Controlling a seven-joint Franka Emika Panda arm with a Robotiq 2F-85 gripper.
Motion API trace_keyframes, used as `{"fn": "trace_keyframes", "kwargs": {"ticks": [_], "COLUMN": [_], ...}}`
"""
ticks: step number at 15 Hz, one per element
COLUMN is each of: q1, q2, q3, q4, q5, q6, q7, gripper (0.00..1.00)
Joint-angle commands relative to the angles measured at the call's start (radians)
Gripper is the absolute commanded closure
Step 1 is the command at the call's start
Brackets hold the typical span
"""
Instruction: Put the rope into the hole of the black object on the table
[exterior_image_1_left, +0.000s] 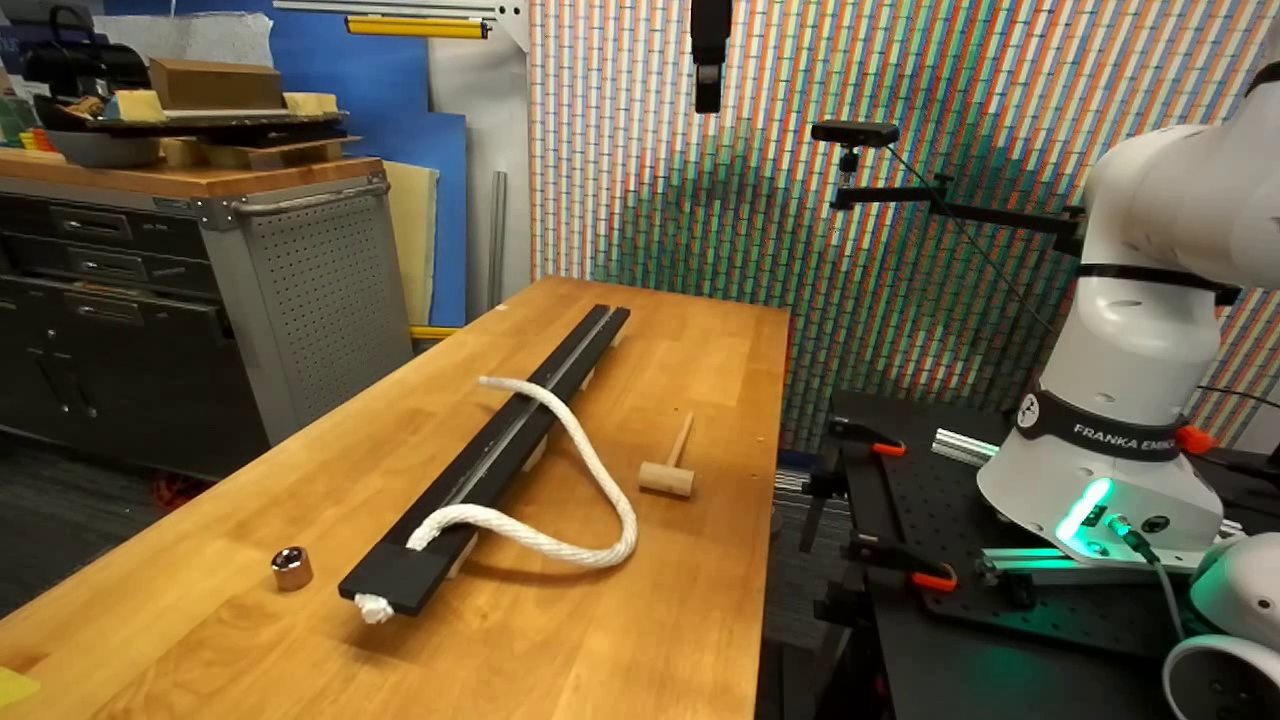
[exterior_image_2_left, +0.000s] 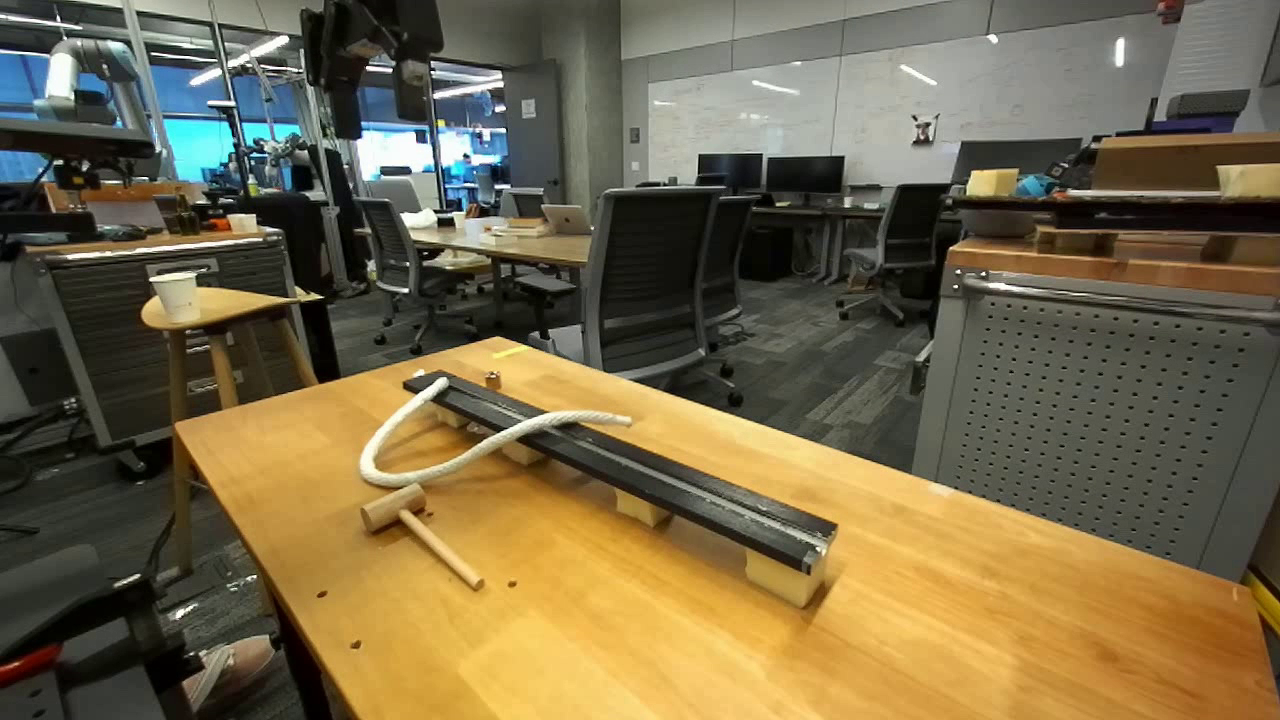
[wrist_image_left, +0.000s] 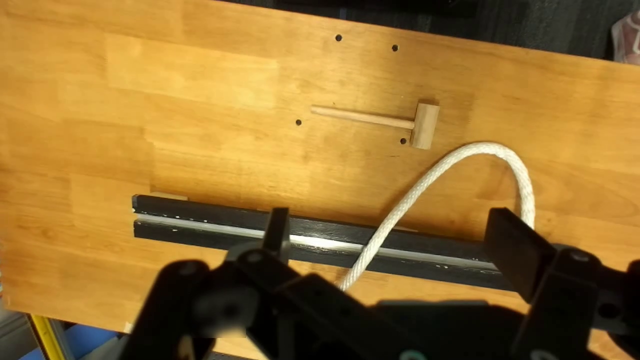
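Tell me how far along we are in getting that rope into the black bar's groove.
Looks partly done: the rope goes into the black bar at one end, where a white tuft pokes out. In hand: nothing; the gripper is open. Left: laying the rest, which loops over the table and crosses over the groove, into it.

At four o'clock in the wrist view, the Robotiq gripper (wrist_image_left: 390, 232) is hiding one end of the grooved black bar (wrist_image_left: 325, 229) and some white rope (wrist_image_left: 480, 148); toward six, it's covering the rope's tip. At two, the edge is clipping a shoe (wrist_image_left: 628, 40). Toward one in an exterior view, I'm finding the whiteboard (exterior_image_2_left: 860, 115) illegible.
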Motion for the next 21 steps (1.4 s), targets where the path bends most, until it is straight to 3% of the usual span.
{"fn": "trace_keyframes", "kwargs": {"ticks": [1, 7, 13, 21], "q1": [0.006, -0.003, 0.018, 0.061], "q2": [0.028, 0.195, 0.445, 0.74], "q3": [0.001, 0.031, 0.029, -0.025], "q4": [0.017, 0.107, 0.29, 0.573], "q5": [-0.008, -0.029, -0.082, -0.087], "q6": [0.023, 0.163, 0.183, 0.178], "q7": [0.053, 0.272, 0.465, 0.446], "gripper": [0.0, 0.0, 0.0, 0.0]}}
